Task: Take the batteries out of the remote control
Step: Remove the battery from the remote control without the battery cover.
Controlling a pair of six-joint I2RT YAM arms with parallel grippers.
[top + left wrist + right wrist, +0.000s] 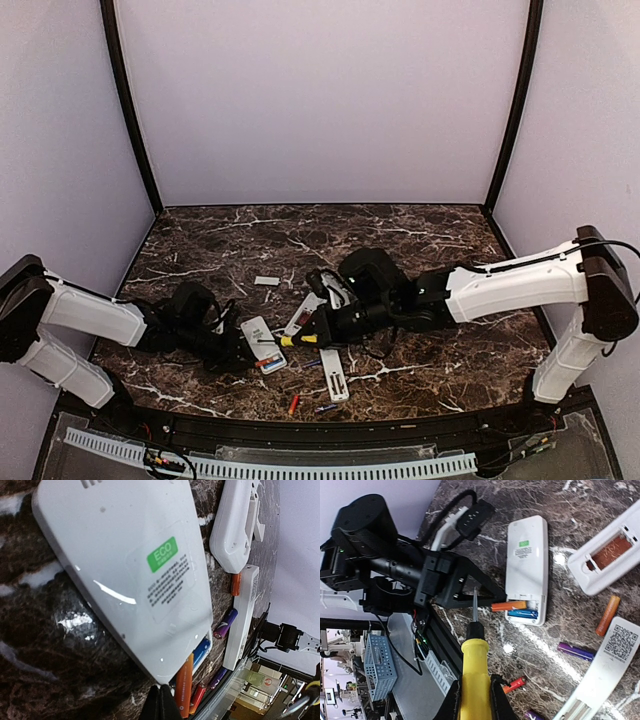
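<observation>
At the open end of the remote (526, 570) | orange battery (509, 606) half out, blue battery (522, 613) seated | left gripper (161, 704) pinched together, right gripper (475, 700) clamped on screwdriver (475, 660) | your tip may slip and fling the orange battery.

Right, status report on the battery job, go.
Left claw shut at remote open end. Right claw shut on screwdriver. Orange battery half out, blue battery seated. Loose batteries beside, none blocking.
</observation>
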